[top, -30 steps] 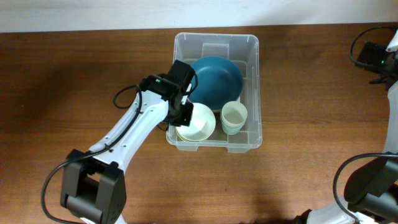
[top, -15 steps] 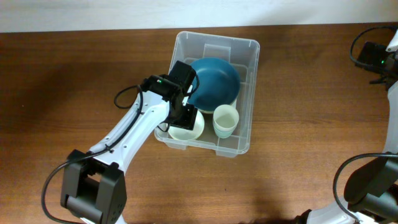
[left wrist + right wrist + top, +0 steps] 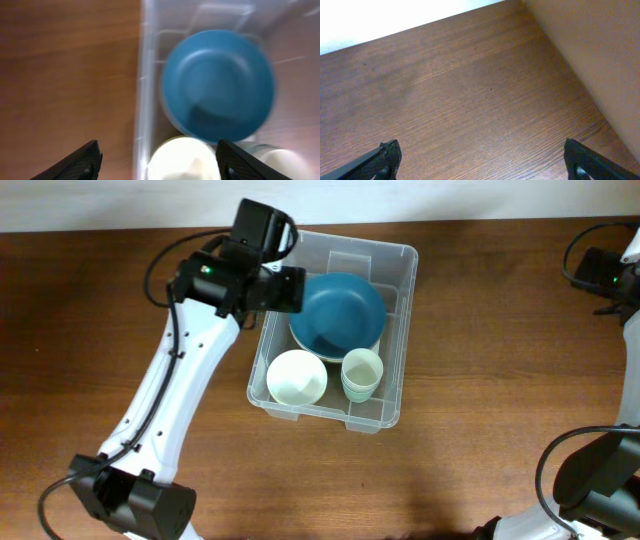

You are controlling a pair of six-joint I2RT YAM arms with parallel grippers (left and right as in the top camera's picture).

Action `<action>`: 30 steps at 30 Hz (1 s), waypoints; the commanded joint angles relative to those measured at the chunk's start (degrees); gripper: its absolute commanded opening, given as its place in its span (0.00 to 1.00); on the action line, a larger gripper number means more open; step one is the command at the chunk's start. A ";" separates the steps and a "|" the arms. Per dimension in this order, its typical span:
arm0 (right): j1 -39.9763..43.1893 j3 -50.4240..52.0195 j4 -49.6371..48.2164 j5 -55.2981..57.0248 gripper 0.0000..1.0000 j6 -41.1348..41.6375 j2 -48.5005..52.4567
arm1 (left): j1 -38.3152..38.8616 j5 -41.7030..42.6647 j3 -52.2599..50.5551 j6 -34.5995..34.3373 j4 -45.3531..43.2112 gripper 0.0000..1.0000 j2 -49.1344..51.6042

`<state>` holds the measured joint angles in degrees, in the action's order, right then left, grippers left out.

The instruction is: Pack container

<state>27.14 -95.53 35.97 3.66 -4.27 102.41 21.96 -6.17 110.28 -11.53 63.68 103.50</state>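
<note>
The left arm stretches from the near edge across the worktop (image 3: 100, 330), its claw (image 3: 157, 161) released above the far-left rim of the container (image 3: 405, 350), which stands mid-worktop. The right claw (image 3: 487, 160) is released too.

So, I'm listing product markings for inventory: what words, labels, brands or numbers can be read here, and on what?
No text is readable.
The container has a pale patch on its base, perhaps a label: too small to read.
The blue bowl, white bowl and cups show no print.
</note>
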 commanded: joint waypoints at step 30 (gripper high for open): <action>0.26 -0.28 -0.11 0.70 0.99 0.66 0.20 | -6.56 9.84 -16.35 -5.33 -7.13 0.01 5.46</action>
<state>27.14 -95.53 35.97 3.66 -4.27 102.41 14.90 0.95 93.73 -18.02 56.95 109.30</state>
